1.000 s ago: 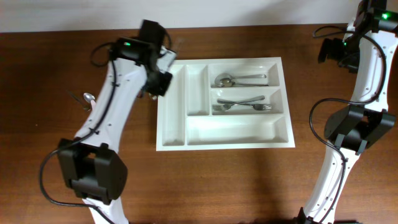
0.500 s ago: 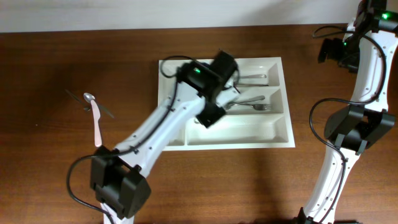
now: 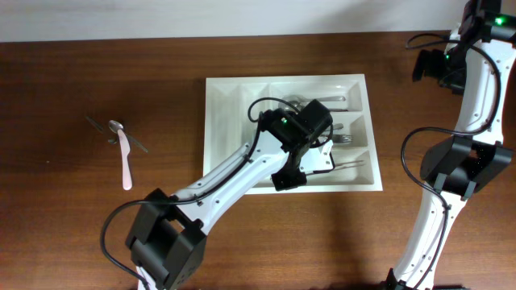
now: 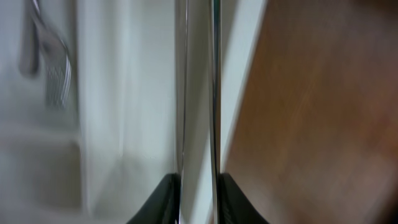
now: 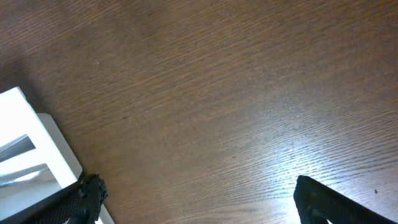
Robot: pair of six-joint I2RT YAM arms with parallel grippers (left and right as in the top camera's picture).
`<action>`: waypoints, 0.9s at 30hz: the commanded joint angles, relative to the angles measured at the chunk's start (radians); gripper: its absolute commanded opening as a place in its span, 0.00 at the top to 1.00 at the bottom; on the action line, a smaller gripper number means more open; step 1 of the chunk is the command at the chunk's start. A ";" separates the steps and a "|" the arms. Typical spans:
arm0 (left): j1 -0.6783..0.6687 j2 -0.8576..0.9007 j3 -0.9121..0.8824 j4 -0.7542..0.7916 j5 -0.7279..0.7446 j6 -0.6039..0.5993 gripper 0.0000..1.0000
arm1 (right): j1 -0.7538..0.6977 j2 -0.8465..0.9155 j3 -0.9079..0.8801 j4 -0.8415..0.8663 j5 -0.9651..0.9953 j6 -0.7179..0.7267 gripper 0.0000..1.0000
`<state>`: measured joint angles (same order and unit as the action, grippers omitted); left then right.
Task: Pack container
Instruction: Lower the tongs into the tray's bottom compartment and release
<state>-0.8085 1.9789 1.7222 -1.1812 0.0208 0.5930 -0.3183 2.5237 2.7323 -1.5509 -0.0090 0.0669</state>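
A pink-handled spoon [image 3: 123, 153] lies on the brown wooden table [image 3: 64, 225], well to the left of the left gripper [image 3: 326, 163], with its bowl at the far end. A thin dark item [image 3: 139, 146] crosses by the bowl, too small to identify. Beyond the table's far edge runs a white wall [image 3: 121, 16].

Left arm [image 3: 234, 173] lies diagonally across container [image 3: 223, 121], covering lower compartments; slim utensil [image 3: 348, 167] in its jaws juts right. Upright slots' far ends open from above. Pink spoon [image 3: 126, 161] on tabletop [image 3: 64, 225], well left. Right arm [image 3: 466, 121] well clear.
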 commanded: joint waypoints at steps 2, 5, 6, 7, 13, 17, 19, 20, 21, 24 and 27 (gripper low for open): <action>0.000 0.003 -0.099 0.134 0.027 0.060 0.98 | 0.004 -0.019 0.015 -0.001 -0.006 -0.007 0.01; 0.000 0.003 -0.128 0.184 0.027 0.060 0.98 | 0.004 -0.019 0.015 -0.001 -0.006 -0.007 0.02; 0.000 0.003 -0.131 0.192 0.024 0.060 0.98 | 0.004 -0.019 0.015 -0.001 -0.006 -0.007 0.01; 0.000 0.003 -0.132 0.197 0.019 0.059 0.98 | 0.004 -0.019 0.015 -0.001 -0.006 -0.007 0.01; 0.007 0.003 -0.132 0.220 -0.082 0.058 0.52 | 0.004 -0.019 0.015 -0.001 -0.006 -0.007 0.01; 0.007 0.003 -0.131 0.244 -0.161 0.058 0.46 | 0.004 -0.019 0.015 -0.001 -0.006 -0.007 0.01; 0.007 0.003 -0.124 0.250 -0.193 0.058 0.46 | 0.004 -0.019 0.015 -0.001 -0.006 -0.007 0.01; 0.007 0.003 -0.116 0.254 -0.211 0.051 0.46 | 0.004 -0.019 0.015 -0.001 -0.006 -0.007 0.01; 0.008 0.003 -0.105 0.262 -0.229 0.043 0.46 | 0.004 -0.019 0.015 -0.001 -0.006 -0.007 0.01; 0.021 0.003 -0.068 0.278 -0.233 0.024 0.48 | 0.004 -0.019 0.015 -0.001 -0.006 -0.007 0.01; 0.065 0.003 0.026 0.292 -0.237 -0.066 0.49 | 0.004 -0.019 0.015 -0.001 -0.006 -0.007 0.01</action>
<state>-0.7929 1.9804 1.6371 -0.9031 -0.1867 0.6189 -0.3183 2.5237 2.7323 -1.5513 -0.0093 0.0669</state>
